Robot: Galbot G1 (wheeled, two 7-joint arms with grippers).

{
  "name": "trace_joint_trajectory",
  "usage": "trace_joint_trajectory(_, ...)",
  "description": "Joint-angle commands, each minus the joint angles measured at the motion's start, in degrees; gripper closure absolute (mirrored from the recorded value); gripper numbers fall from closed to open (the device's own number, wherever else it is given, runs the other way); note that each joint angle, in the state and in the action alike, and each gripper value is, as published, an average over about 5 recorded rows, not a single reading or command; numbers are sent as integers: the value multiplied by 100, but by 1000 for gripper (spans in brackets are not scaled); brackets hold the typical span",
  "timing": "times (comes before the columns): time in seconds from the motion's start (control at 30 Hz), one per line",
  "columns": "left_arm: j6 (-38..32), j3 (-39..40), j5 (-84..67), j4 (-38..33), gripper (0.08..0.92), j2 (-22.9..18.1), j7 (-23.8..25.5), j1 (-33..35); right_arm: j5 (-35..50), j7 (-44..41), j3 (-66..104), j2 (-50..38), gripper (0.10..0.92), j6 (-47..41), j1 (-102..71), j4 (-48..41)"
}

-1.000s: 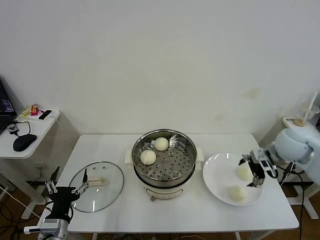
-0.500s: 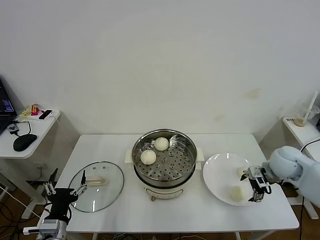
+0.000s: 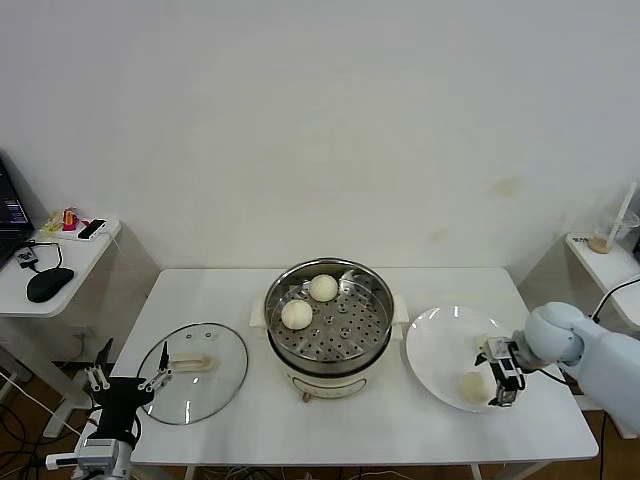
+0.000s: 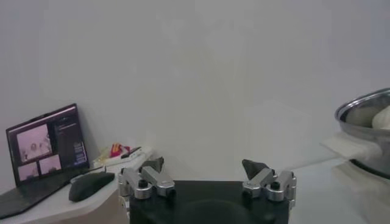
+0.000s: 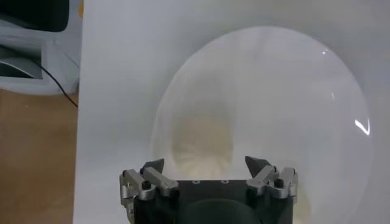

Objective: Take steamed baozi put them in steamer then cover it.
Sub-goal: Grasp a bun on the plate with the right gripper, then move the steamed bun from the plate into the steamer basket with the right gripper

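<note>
Over the white plate point(image 3: 432, 352) at table's right, my right gripper point(image 3: 497, 376) hung w/ jaws spread wide, nothing held, a baozi point(image 5: 202, 139) just ahead of the fingertips. Two buns sat in the steamer point(image 3: 374, 291), glass lid point(image 3: 193, 372) lay left, so I judged this the 3rd pickup: next, lower, straddle the bun, close gently. Left gripper point(image 3: 128, 380) idled open by the table's left-front edge.

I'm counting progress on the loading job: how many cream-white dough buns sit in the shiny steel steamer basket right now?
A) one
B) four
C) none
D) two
D: two cream-white buns rest on the perforated floor of the steel steamer basket, toward its left rear.
</note>
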Motion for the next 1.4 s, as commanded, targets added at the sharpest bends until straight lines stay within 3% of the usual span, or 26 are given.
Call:
trace_joint_trajectory(0.03, -9, -7, 3, 26, 177, -8, -7, -10, -46, 89, 34, 253, 211, -10, -92, -300)
trace_joint_trajectory(0.43, -23, -47, -2, -18, 177, -23, -16, 17, 135, -248, 53, 182, 399, -80, 37, -204)
trace_joint_trajectory(0.93, -26, -66, -25, -121, 177, -7, -16, 49, 1039, -572, -781, -311, 398, -83, 2599, 147)
trace_joint_trajectory(1.4, -121, 1, -43, -57, 177, -15, -1, 59, 2164, -147, -2713, 1129, 396, -211, 5301, -45)
